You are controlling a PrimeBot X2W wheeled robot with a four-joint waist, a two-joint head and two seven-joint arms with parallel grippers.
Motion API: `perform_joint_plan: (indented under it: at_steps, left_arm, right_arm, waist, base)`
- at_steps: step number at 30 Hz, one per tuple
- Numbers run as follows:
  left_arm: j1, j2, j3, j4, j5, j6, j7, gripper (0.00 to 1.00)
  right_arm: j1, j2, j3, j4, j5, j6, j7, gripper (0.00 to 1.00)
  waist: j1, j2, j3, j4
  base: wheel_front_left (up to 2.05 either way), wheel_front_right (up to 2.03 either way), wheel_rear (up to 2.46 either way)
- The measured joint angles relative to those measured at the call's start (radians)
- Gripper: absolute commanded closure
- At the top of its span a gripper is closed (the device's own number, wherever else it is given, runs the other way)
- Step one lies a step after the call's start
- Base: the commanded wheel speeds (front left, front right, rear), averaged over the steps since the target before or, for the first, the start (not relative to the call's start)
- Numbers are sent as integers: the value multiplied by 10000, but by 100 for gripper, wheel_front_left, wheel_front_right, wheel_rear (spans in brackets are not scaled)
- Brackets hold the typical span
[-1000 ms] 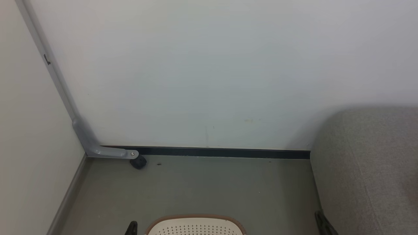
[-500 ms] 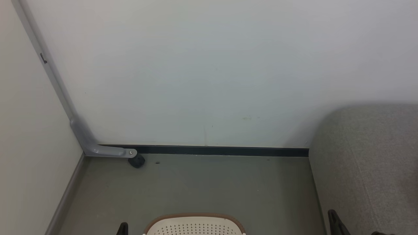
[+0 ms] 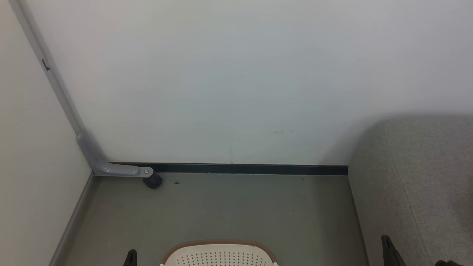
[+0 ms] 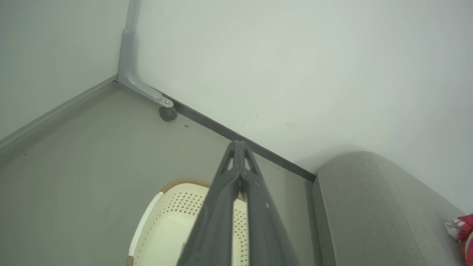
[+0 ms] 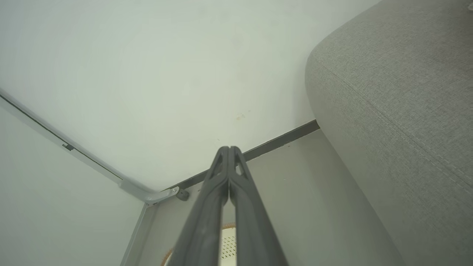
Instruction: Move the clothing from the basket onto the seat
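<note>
On the seat (image 4: 369, 207), left wrist view: red clothing (image 4: 466, 231) | basket (image 4: 166, 225) on floor (image 4: 92, 155) | left tool (image 4: 240, 145), right tool (image 5: 229, 149): fingers together.

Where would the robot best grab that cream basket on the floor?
Probably the basket by its thin brown rim, coming down from above: it stands upright and open-topped, so the rim offers a narrow edge to pinch.

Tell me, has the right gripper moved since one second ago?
Yes. Judged against the left edge of the seat, the right gripper has moved rightward: it was at that edge, and now it is over the cushion.
</note>
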State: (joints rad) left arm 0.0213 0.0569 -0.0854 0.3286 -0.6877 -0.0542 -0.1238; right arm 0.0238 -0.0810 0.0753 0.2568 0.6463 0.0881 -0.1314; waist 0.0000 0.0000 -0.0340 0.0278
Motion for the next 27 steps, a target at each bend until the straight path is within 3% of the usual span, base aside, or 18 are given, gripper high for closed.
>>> perform_joint_plan:
  at_steps: [27]
  left_arm:
    - [-364, -38, 721, -105, -3705, -265, 978, 100]
  right_arm:
    - [-403, 159, -888, 151, 3881, 92, 1047, 100]
  waist:
    - [0, 0, 148, -115]
  base:
    - [0, 0, 0]
